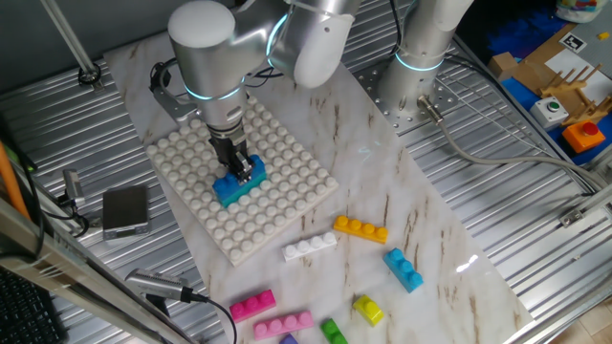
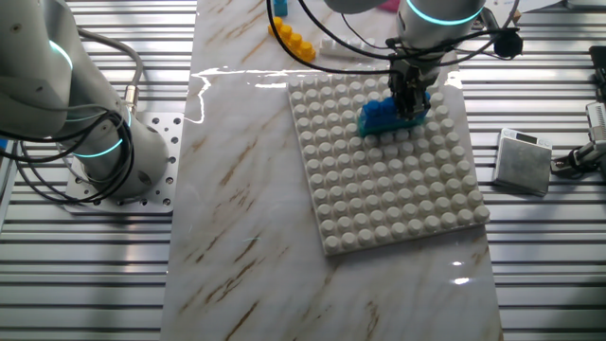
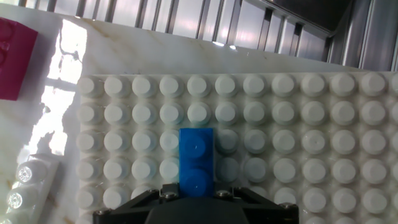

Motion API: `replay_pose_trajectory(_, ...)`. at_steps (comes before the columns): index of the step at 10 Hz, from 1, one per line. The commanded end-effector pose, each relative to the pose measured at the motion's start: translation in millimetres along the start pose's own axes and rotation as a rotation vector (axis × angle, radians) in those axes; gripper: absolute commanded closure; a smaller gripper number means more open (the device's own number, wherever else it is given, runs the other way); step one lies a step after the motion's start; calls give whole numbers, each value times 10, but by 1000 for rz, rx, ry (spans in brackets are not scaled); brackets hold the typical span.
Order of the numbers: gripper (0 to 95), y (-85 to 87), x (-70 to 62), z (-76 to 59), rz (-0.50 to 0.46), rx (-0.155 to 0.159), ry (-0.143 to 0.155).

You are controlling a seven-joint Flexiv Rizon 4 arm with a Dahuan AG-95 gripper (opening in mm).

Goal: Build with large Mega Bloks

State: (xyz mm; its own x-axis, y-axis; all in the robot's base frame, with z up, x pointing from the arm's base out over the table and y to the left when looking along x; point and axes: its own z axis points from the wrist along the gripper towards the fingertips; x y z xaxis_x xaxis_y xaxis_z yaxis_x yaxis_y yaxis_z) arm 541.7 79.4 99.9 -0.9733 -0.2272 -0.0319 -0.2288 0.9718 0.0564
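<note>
A blue Mega Blok (image 1: pixel 229 191) sits on a teal one on the white studded baseplate (image 1: pixel 287 182), near its middle. My gripper (image 1: pixel 246 172) stands upright over the blok's far end, jaws closed on its sides. From the other fixed view the blok (image 2: pixel 379 117) lies under the gripper (image 2: pixel 410 106) on the teal one. In the hand view the blue blok (image 3: pixel 196 158) runs away from the gripper (image 3: pixel 196 199) across the plate (image 3: pixel 311 143). Loose bloks lie on the marble: orange (image 1: pixel 360 229), white (image 1: pixel 310 247), teal (image 1: pixel 404 269), pink (image 1: pixel 252 305), yellow (image 1: pixel 368 309), green (image 1: pixel 333 332).
A second pink blok (image 1: pixel 283 324) lies at the front edge. A grey box (image 1: pixel 125 210) sits on the ribbed metal left of the plate. The arm's base (image 2: pixel 104 152) stands beside the marble sheet. Boxes and parts (image 1: pixel 564 96) crowd the far right.
</note>
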Motion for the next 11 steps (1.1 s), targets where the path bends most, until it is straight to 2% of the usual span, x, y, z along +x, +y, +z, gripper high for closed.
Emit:
replay_pose_trajectory(1,760,-1,14,-34,-16,1,-5)
replay_pose_trajectory(5,760,-4,13,-28,-14,2,-6)
replay_pose_trajectory(7,380,-11,11,-15,-21,-3,-12)
replay_pose_trajectory(9,380,-11,10,-12,-27,-9,-16)
replay_pose_trajectory(10,190,-12,9,-12,-30,-14,-19)
replay_pose_trajectory(11,190,-5,12,-25,-33,-18,-19)
